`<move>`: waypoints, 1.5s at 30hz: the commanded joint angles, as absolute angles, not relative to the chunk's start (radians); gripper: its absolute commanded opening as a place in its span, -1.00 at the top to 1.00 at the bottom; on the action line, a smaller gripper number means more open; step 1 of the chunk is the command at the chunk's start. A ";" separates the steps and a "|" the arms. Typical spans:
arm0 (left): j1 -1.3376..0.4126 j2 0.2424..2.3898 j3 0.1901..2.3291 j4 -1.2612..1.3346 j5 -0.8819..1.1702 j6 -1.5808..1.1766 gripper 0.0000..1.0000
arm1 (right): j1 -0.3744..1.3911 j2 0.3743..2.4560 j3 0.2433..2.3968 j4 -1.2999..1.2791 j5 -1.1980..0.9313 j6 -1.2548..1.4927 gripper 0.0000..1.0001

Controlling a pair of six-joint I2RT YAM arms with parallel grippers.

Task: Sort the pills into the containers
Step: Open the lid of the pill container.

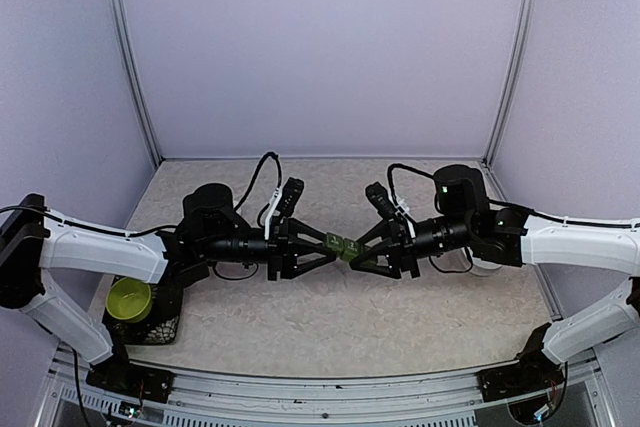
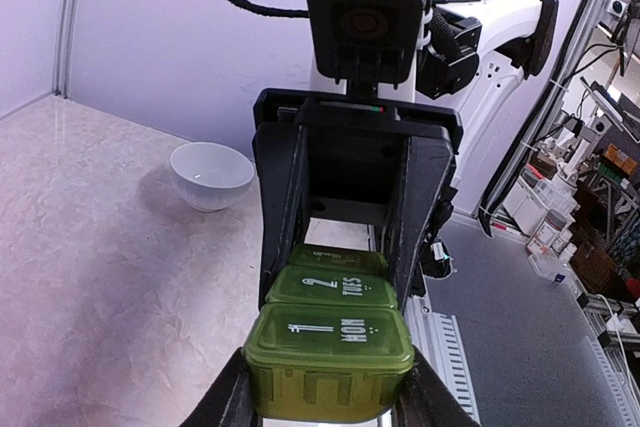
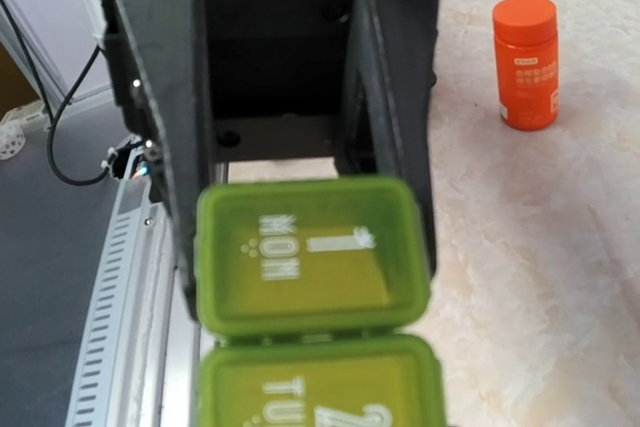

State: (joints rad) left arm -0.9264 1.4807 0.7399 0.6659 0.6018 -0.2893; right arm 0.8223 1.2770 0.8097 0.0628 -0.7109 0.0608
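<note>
The green pill box (image 1: 343, 247) is held over the middle of the table (image 1: 300, 319), its MON and TUES lids shut. The left gripper (image 1: 325, 245) has its jaws clamped on the MON end and the right gripper (image 1: 360, 250) has its jaws clamped on the far end; a white bowl (image 2: 211, 175) and an orange bottle (image 3: 526, 62) stand on the table

The light is bright and soft, and it comes from above. The walls (image 1: 320, 47) look pale purple all over. In the top view only faint grey shadows lie on the table (image 1: 330, 327). The metal poles (image 1: 128, 57) lean and bend a little near the left and right edges. In the left wrist view the green pill box (image 2: 330, 357) is sharp, and the white bowl (image 2: 210, 175) has a soft shadow beside it. In the right wrist view the box is very near and fuzzy. The far orange bottle (image 3: 526, 62) is a bit soft too.
</note>
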 commanded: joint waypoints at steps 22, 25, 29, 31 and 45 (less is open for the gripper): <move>-0.928 1.427 0.669 0.757 0.304 -0.509 0.38 | 0.814 1.269 0.787 0.088 -0.618 0.024 0.29; -0.930 1.413 0.667 0.752 0.282 -0.522 0.33 | 0.814 1.266 0.785 0.088 -0.614 0.023 0.29; -0.936 1.397 0.666 0.756 0.255 -0.534 0.16 | 0.815 1.266 0.782 0.087 -0.609 0.021 0.29; -0.937 1.395 0.666 0.759 0.269 -0.523 -0.05 | 0.814 1.266 0.783 0.087 -0.609 0.021 0.29; -0.936 1.392 0.696 0.636 0.337 -0.392 -0.80 | 0.814 1.278 0.806 0.058 -0.591 0.009 0.30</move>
State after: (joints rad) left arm -0.9371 1.4017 0.6685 0.7002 0.3332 -0.4412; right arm 0.8177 1.2770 0.7971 0.0738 -0.6041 0.0235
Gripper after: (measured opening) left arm 0.894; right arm 0.389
